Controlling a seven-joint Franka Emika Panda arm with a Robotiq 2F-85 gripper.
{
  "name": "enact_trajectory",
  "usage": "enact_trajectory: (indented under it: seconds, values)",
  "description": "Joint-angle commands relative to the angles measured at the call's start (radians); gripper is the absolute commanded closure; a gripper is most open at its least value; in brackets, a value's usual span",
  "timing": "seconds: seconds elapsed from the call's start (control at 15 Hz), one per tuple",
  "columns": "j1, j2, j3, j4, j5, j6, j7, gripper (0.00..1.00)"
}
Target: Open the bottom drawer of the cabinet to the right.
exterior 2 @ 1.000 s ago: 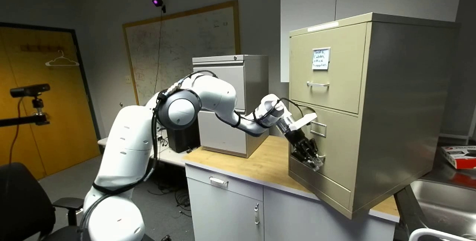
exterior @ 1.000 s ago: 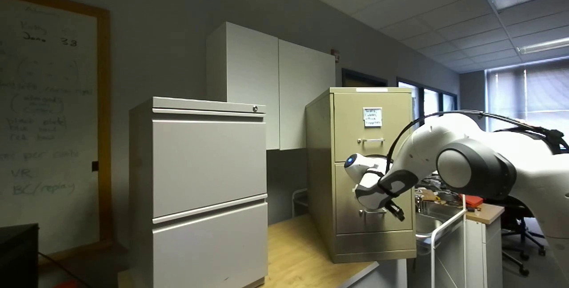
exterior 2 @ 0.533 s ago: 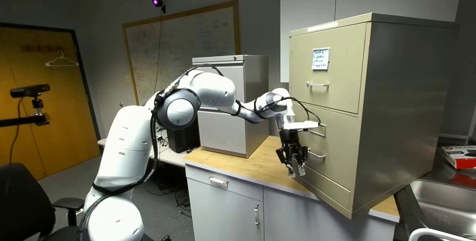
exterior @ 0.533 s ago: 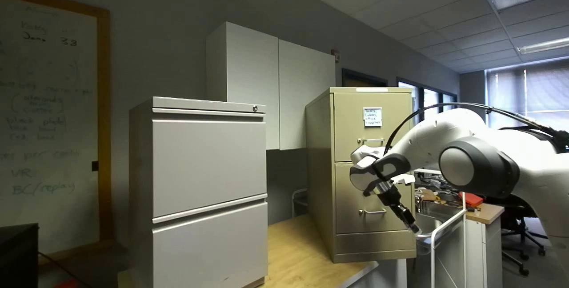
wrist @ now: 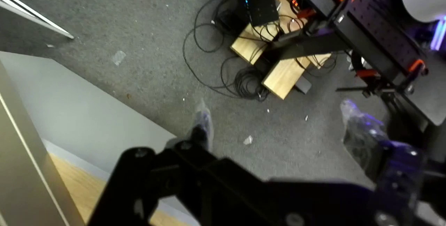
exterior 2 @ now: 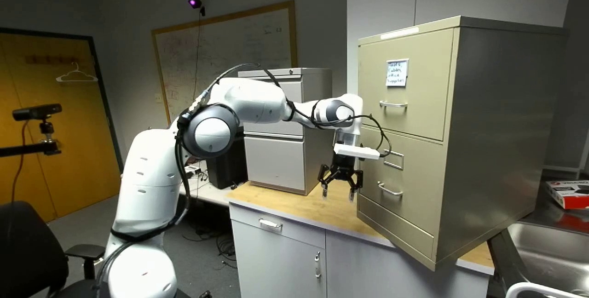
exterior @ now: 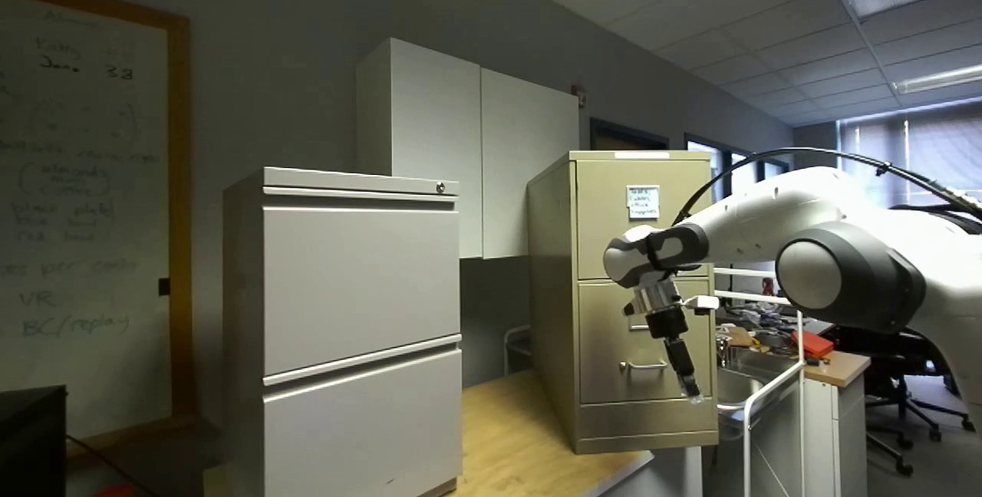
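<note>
In both exterior views the tan cabinet stands at a counter's end. Its bottom drawer sits flush with the front, above a plain base panel. That drawer bears a silver handle and a label frame. My gripper hangs in front of the cabinet, pointing down, apart from the handle. Its jaws are open wide with nothing between them. In an exterior view the gripper is seen edge-on, partly covering the drawer front. Only floor shows between the clear fingertips in the wrist view.
A pale grey two-drawer cabinet shares the wooden counter. Base cupboards stand below it, and a sink lies beside the tan cabinet. The wrist view shows coiled cables and wooden pieces on the floor.
My gripper was at the drawer handle one second ago. It has since backed away and turned to point down, and its jaws have spread. The drawer has stayed flush.
</note>
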Motion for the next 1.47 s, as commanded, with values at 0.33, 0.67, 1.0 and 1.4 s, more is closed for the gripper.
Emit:
enact_trajectory:
  seconds: [0.33,0.67,1.0,1.4]
  values:
    - [-0.032,-0.003,0.039,-0.051,0.319,0.353,0.166,0.00]
    - [-0.027,-0.010,0.056,-0.152,0.359,0.758,0.169,0.00]
    - [-0.038,0.001,0.049,-0.242,0.300,1.175,0.173,0.00]
    - [-0.032,0.012,-0.039,-0.366,0.052,1.461,0.319,0.00]
